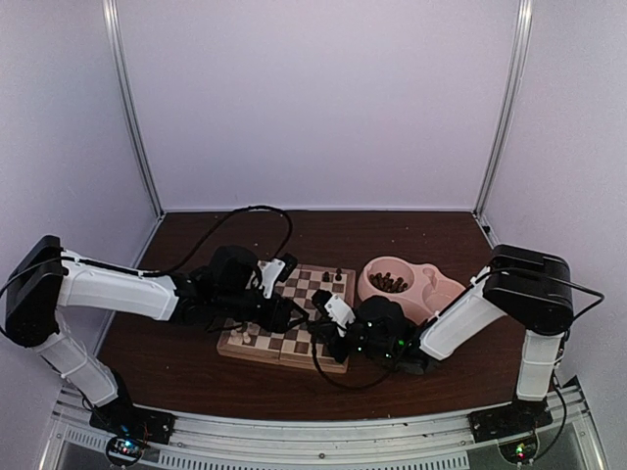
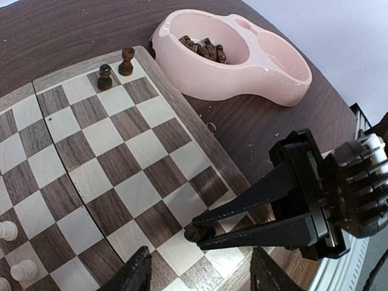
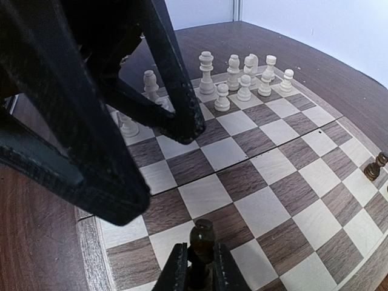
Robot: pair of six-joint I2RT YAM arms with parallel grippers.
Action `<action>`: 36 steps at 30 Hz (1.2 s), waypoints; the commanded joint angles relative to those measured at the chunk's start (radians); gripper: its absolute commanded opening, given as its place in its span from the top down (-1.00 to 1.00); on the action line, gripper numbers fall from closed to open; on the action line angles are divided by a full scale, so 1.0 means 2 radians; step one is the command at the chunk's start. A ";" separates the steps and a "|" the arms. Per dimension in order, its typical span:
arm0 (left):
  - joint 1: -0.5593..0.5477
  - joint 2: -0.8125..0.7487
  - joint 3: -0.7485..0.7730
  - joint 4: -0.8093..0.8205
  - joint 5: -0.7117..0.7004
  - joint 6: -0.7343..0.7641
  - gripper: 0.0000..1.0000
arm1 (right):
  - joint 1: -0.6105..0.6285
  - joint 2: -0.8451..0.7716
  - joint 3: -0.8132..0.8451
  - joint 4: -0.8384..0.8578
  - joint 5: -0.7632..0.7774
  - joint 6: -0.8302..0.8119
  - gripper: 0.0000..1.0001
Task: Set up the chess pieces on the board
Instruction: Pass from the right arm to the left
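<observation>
The board [image 1: 257,351] lies mid-table. My right gripper [image 3: 200,250] is shut on a dark brown chess piece [image 3: 202,233], upright just above a square near the board's edge. In the left wrist view that piece [image 2: 193,233] shows between the right gripper's thin fingers [image 2: 254,197]. My left gripper [image 2: 201,253] hangs open right beside it, its wide fingers [image 3: 91,176] straddling nothing. Several cream pieces [image 3: 233,76] stand in rows at one end. Two dark pieces [image 2: 115,68] stand at the opposite corner.
A pink double bowl [image 2: 285,82] sits off the board's right side, one half holding several dark pieces [image 2: 203,48]. Both grippers crowd the same near corner of the board [image 1: 309,318]. A black cable [image 1: 257,211] loops behind the left arm.
</observation>
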 commanded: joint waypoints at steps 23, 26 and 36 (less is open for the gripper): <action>-0.002 0.074 0.059 -0.014 0.062 -0.015 0.31 | 0.009 -0.025 -0.019 0.043 -0.019 -0.025 0.93; -0.002 0.076 0.061 -0.014 0.065 -0.015 0.41 | 0.009 -0.026 -0.021 0.043 -0.016 -0.025 0.93; -0.002 0.086 0.070 -0.028 0.063 -0.018 0.53 | 0.009 -0.028 -0.026 0.054 -0.005 -0.022 0.90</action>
